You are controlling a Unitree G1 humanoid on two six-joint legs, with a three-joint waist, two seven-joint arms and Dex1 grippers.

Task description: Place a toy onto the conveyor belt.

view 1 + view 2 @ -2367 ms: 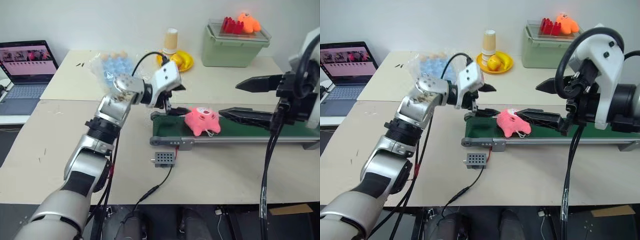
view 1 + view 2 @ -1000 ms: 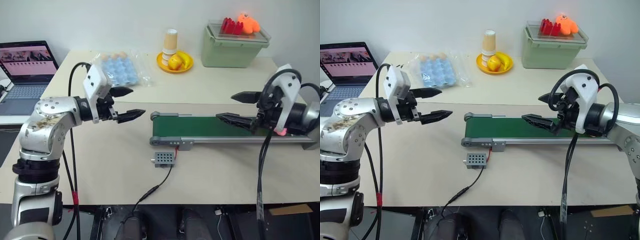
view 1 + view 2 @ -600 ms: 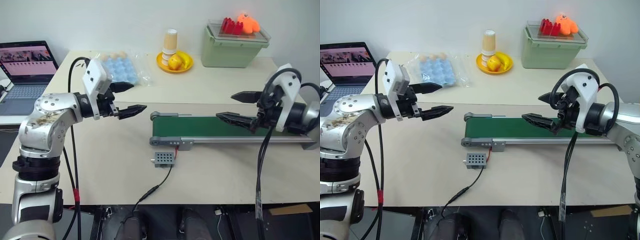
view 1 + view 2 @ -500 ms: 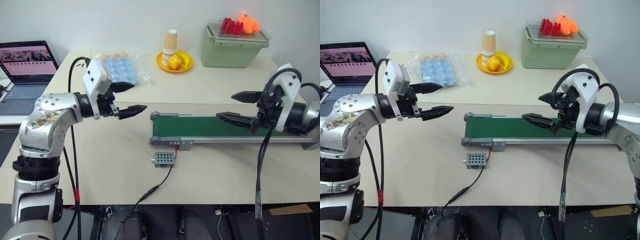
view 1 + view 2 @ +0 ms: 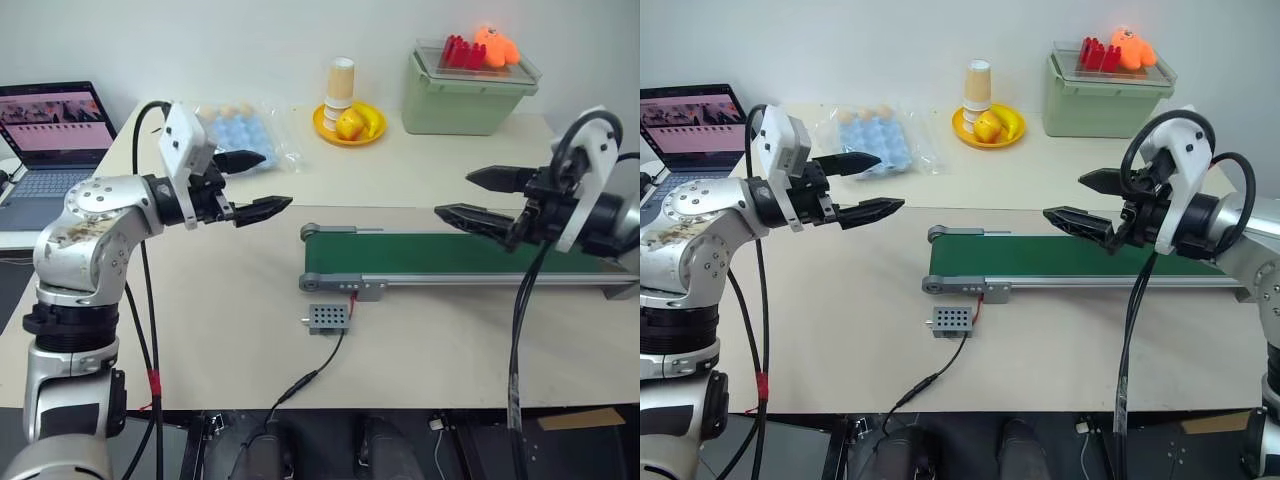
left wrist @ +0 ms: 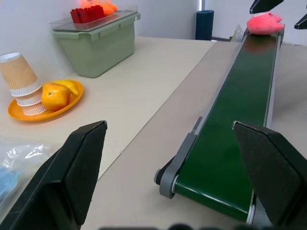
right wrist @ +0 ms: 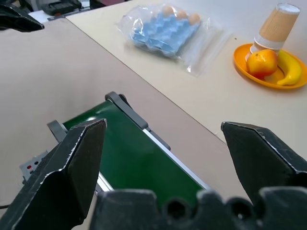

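Your pink toy (image 6: 265, 23) is sitting on the conveyor belt (image 5: 400, 254), way down at its far end from the left hand (image 5: 252, 184). That hand hangs above the counter (image 5: 200, 320) off the belt's near end, fingers spread, empty. Right hand (image 5: 476, 197) hovers over the belt, spread too.

A plain white wall (image 5: 200, 40) stands behind two beige tabletops (image 5: 200, 330) set edge to edge, a seam running between them. A lower side table (image 5: 25, 240) at the left carries an open laptop (image 5: 50, 135). Lighting is even.
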